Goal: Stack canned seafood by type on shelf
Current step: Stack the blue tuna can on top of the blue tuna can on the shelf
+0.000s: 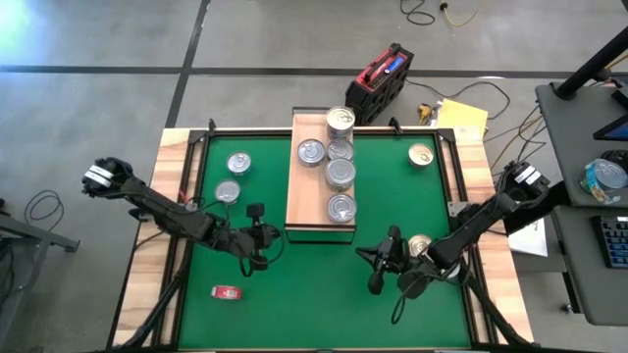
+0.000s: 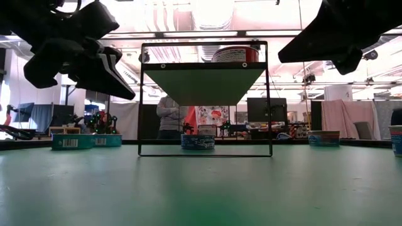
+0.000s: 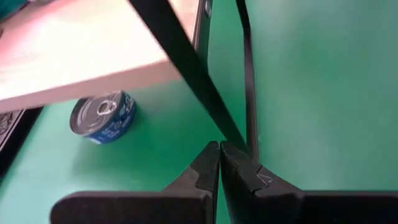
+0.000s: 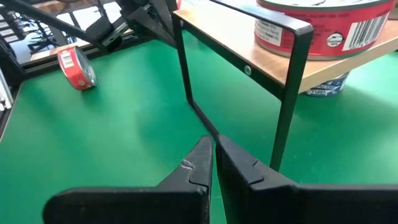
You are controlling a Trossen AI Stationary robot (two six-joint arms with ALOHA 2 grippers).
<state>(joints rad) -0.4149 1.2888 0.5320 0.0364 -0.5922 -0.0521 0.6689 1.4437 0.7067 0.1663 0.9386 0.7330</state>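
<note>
Both grippers, left and right, hover pressed together, empty, near the shelf front edge; can labels unreadable.

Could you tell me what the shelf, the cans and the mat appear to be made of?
Shelf: light wood board, matte, faint grain; its frame looks like thin black-painted metal bar with a screw head. Cans: metal, shiny silver lids with pull tabs; one can wears a glossy red printed label, probably paper. Mat: green, matte, likely felt or rubber; unclear which.
</note>
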